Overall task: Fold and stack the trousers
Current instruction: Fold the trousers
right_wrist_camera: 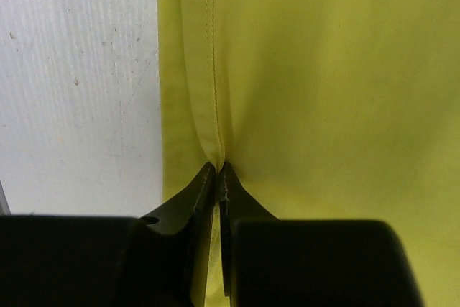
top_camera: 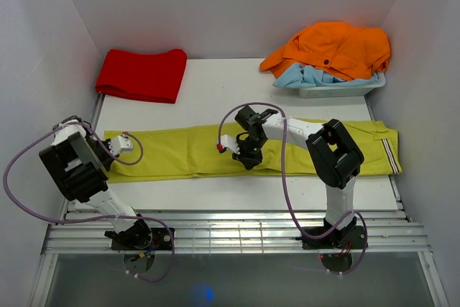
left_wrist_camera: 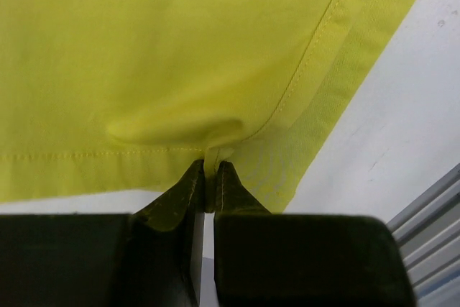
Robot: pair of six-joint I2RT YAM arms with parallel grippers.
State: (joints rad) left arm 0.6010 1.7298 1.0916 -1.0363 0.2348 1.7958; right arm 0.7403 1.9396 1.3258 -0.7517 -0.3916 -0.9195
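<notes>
Yellow-green cotton trousers (top_camera: 180, 154) are lying flat across the middle of the worktop (top_camera: 237, 80). They are stretching left to right as one long band, with the legs seemingly doubled one on the other. The waistband (top_camera: 389, 154) is showing its striped lining at the right end, and the leg hems are reaching the left end.

The left tool (left_wrist_camera: 210, 172) is pinching the cloth at that left end, just inside the stitched hem. Its fingers are pressed together and a small pucker of fabric is rising in front of them. The right tool (right_wrist_camera: 218, 172) is biting a ridge of cloth along a seam, about midway along the band and apparently by its near edge. Its fingers are almost touching, with fabric caught between the tips.

The cloth is looking light, soft and limp, so it will likely be sagging between the two holds rather than keeping its shape. A thin pinch may be catching only the upper layer or slipping loose. The hem and seams, where the stitched cloth is thicker, are looking like the surest places to grip.

Farther out, a folded red cloth (top_camera: 142, 75) is sitting at the far left. At the far right, an orange garment (top_camera: 334, 48) is heaping over a light blue one (top_camera: 305, 77) in a tray (top_camera: 345, 90).
</notes>
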